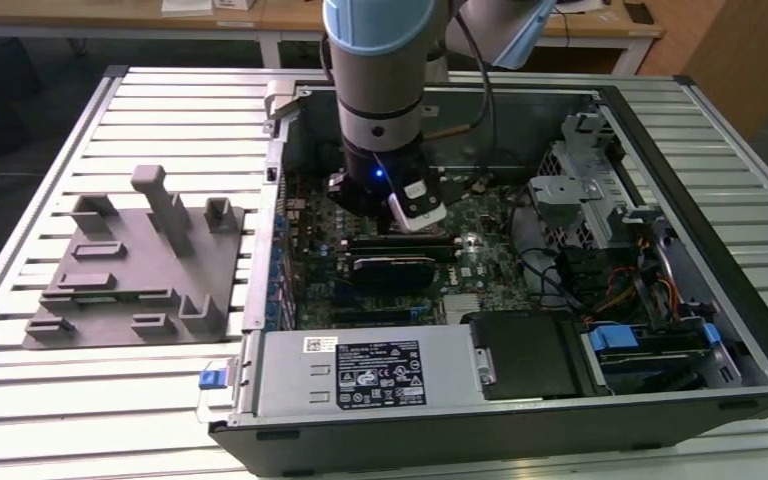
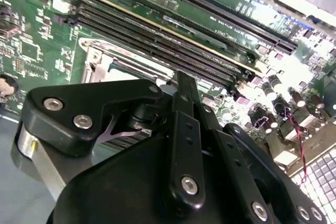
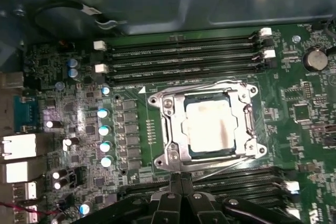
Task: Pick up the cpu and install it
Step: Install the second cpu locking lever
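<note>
Slatted aluminium table carries the whole setup. Open black computer case lies on it, taking the exterior view's right and centre; a silver power supply fills its near edge, a drive cage its far right. Grey plastic tray with upright posts sits on the table just beside the case, on the exterior view's left. Arm, grey with blue caps, comes down from the far side into the case, over the green motherboard. Gripper hangs low over the board, just beside the socket; in both wrist views its black fingers are pressed together to a narrow tip with nothing between them. In the second wrist view the gripper tip sits close to the socket frame, though I cannot tell whether it touches. Long black memory slots run along one side of the socket, more along the other. Socket frame is bright metal, its plate folded down around the chip. Cpu, pale silver-white top, lies flat inside that frame on the motherboard, already seated. Small blue-topped capacitors line up in a column beside the socket.
</note>
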Robot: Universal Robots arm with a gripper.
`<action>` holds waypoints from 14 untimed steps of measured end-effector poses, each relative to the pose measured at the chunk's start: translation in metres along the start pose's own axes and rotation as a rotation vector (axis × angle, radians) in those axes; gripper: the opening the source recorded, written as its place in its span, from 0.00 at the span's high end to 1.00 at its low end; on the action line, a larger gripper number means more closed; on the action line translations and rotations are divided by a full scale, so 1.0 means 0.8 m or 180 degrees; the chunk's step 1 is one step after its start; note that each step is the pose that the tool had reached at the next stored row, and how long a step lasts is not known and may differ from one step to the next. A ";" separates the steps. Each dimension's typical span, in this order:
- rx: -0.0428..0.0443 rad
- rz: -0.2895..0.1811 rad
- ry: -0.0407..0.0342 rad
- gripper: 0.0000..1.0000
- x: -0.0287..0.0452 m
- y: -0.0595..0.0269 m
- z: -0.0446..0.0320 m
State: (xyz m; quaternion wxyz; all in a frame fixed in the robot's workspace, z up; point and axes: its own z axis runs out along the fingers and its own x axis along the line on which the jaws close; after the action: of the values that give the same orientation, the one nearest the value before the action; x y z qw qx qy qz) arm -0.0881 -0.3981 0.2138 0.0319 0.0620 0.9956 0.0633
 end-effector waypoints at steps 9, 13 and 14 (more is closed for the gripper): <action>-0.0123 0.0008 0.0015 0.89 0.0054 -0.009 0.0083; -0.0200 0.0013 0.0024 0.89 0.0065 -0.012 0.0118; -0.0221 0.0014 0.0026 0.89 0.0076 -0.013 0.0126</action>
State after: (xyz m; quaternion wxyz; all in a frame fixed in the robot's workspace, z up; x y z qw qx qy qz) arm -0.0946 -0.4062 0.2022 0.0299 0.0628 0.9927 0.0981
